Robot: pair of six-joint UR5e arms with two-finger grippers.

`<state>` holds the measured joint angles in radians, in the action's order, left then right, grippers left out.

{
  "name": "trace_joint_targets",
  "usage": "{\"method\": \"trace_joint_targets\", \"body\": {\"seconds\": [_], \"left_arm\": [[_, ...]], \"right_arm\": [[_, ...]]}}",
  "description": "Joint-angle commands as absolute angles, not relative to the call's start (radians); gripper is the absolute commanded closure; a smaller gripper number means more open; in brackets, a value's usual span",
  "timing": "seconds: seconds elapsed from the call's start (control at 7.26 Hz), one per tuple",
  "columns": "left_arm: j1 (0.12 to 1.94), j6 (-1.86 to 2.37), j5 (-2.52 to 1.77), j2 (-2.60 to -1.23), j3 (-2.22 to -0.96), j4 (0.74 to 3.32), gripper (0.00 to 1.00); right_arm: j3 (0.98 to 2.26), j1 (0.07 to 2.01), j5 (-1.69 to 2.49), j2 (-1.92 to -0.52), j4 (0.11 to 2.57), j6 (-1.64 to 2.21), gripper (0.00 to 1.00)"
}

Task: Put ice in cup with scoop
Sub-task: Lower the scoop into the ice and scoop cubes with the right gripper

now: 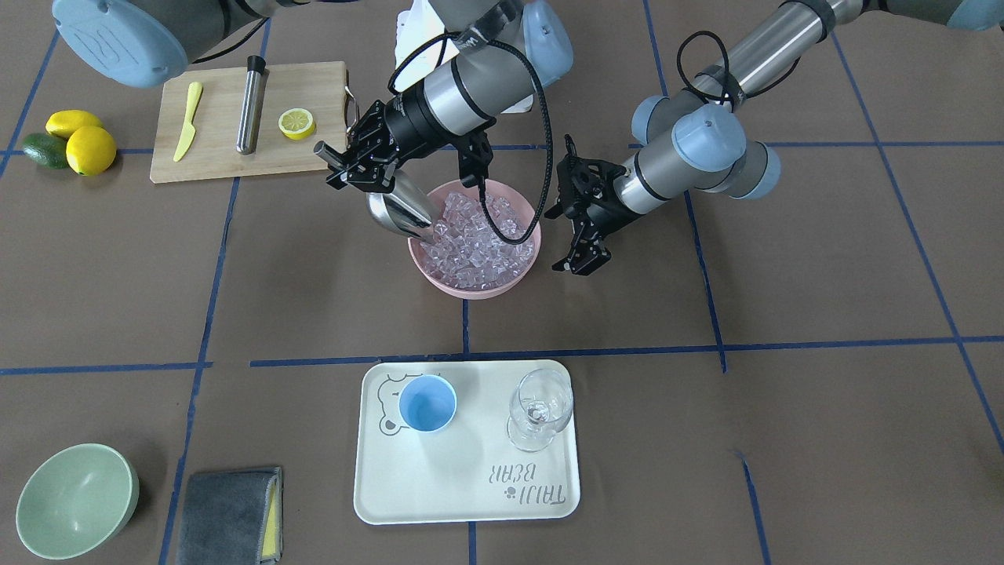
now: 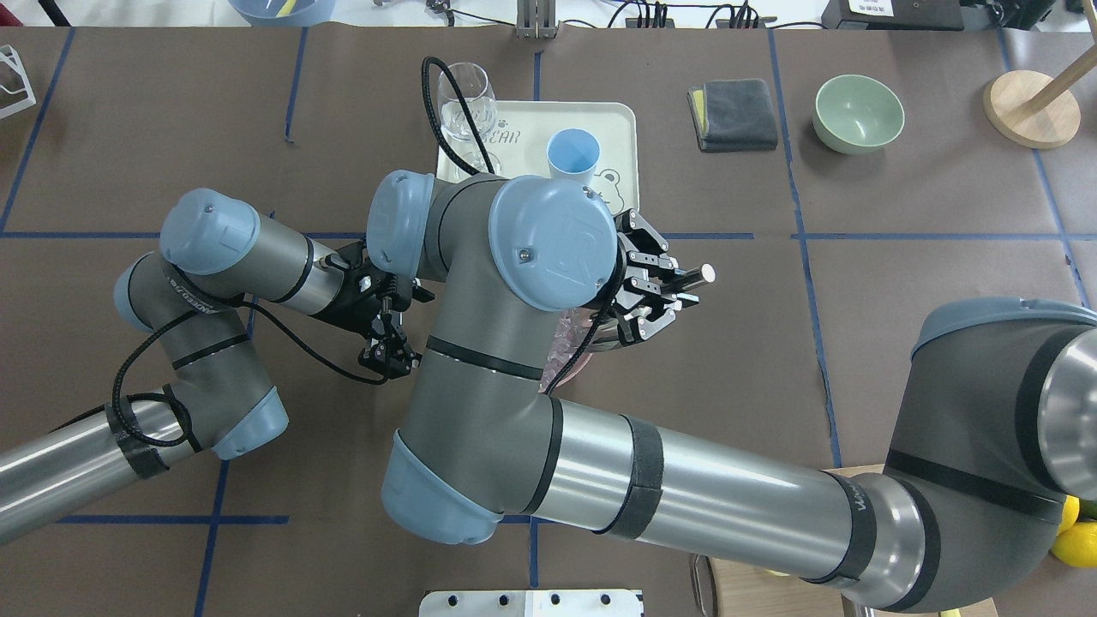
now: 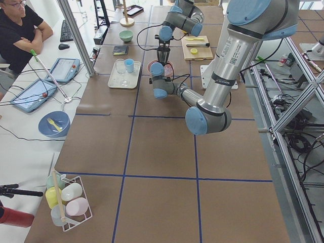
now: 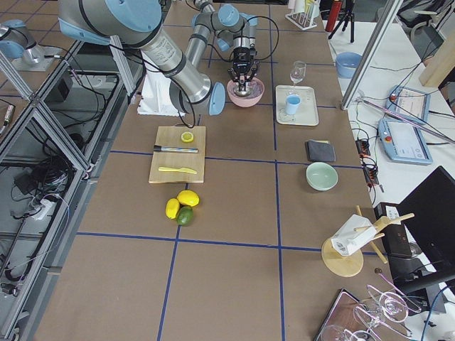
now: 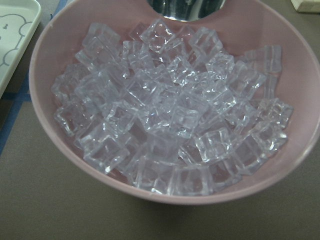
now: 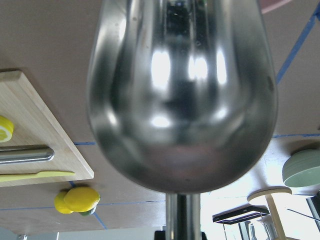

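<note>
My right gripper (image 1: 357, 161) is shut on the rod handle of the shiny steel scoop (image 1: 400, 210). The scoop slants down, its mouth at the edge of the ice (image 1: 478, 235) piled in a pink bowl (image 1: 471, 290). The scoop's underside fills the right wrist view (image 6: 182, 95); whether it holds ice is hidden. My left gripper (image 1: 578, 265) hangs open and empty just beside the bowl; its wrist view looks onto the ice (image 5: 165, 115). The light-blue cup (image 1: 427, 402) stands empty on a cream tray (image 1: 463, 486), apart from both grippers.
A clear wine glass (image 1: 540, 408) stands on the tray beside the cup. A wooden board (image 1: 220, 118) holds a yellow knife, a steel cylinder and a lemon half. Lemons and an avocado (image 1: 74, 145), a green bowl (image 1: 74, 498) and a grey cloth (image 1: 229, 514) lie around.
</note>
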<state>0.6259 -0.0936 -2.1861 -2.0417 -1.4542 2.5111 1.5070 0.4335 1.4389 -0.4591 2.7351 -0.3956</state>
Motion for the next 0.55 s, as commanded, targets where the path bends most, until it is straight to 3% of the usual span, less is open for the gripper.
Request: {"method": "trace_joint_targets", "body": {"seconds": [0.0, 0.41], "left_arm": [[0.626, -0.094, -2.186, -2.042, -1.454, 2.511, 0.00], [0.626, -0.094, -2.186, -2.042, -1.453, 2.511, 0.00]], "right_arm": [[1.506, 0.419, 1.430, -0.468, 2.729, -0.396, 1.00], [1.520, 0.420, 1.440, -0.477, 2.685, -0.391, 1.00]]}}
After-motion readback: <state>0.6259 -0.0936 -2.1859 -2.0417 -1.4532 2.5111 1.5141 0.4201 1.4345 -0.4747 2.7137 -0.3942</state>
